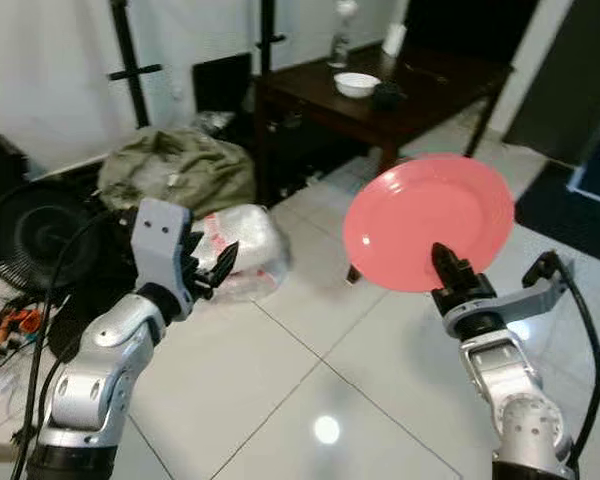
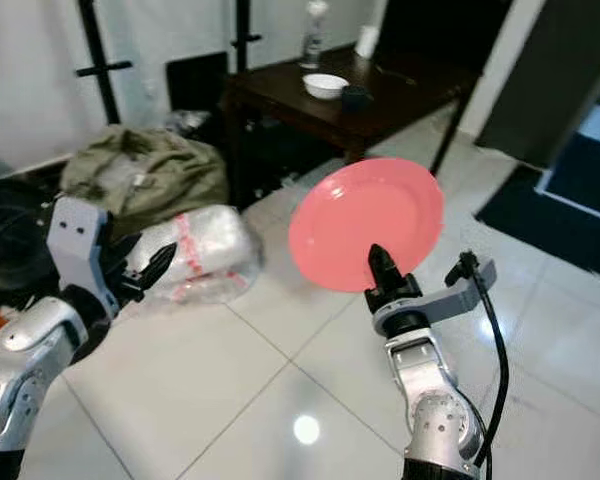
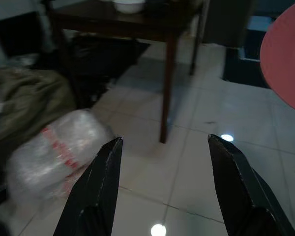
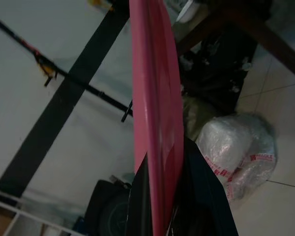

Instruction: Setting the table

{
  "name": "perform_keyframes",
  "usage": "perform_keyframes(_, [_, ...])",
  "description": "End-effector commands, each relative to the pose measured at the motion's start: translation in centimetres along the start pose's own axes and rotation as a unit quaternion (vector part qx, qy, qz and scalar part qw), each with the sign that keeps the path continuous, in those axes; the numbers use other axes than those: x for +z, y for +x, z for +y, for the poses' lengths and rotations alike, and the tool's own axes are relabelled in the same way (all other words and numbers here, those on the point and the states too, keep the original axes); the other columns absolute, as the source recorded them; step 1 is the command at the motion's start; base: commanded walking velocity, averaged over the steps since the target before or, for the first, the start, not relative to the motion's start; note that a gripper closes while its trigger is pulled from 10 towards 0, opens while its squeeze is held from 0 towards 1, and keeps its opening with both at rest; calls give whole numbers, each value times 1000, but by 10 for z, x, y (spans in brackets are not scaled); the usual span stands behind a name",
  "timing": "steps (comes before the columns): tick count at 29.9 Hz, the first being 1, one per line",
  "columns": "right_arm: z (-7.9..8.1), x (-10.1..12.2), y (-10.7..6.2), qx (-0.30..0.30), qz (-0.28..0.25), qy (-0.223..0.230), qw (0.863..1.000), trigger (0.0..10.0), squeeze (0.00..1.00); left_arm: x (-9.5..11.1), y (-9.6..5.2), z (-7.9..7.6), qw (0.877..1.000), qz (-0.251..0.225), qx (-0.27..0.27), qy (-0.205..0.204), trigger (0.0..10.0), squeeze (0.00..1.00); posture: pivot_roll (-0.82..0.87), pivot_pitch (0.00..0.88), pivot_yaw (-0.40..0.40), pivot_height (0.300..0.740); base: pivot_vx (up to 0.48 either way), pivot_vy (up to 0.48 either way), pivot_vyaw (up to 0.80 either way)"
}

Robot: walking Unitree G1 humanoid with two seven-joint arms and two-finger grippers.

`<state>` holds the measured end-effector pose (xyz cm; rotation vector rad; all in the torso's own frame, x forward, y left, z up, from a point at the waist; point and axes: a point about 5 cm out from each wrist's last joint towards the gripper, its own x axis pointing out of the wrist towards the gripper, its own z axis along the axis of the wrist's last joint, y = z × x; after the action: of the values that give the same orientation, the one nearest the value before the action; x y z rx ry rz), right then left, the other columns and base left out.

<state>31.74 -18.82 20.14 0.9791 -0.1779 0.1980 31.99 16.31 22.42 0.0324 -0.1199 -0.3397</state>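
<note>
R gripper clamped on lower rim of pink plate, fingers together w/ the rim between them; plate held up in air, face tilted toward camera, over white tile floor, short of the dark wood table. L gripper raised, fingers apart, nothing in it. On table: white bowl near its middle, dark cup just beside it, bottle at far edge. Plastic-wrapped bundle and olive bag on floor beside table.
</note>
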Motion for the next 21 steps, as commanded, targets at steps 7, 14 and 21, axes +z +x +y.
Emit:
perform_keyframes(7, [-11, -53, -21, 67, 175, -17, 982, 10000, 0, -39, -16, 10, 997, 71, 9, 6, 10000, 0, 129, 72, 29, 740, 0, 0, -781])
perform_keyframes(14, [-23, -95, -36, 87, 275, -39, 957, 10000, 0, -67, -44, 16, 993, 112, 30, 33, 10000, 0, 147, 76, 14, 740, 0, 0, -781])
perform_keyframes(21, [-19, -102, -32, 107, 273, 12, 956, 10000, 0, -70, -57, 18, 991, 114, 53, 38, 10000, 0, 172, 78, 1, 740, 0, 0, -781])
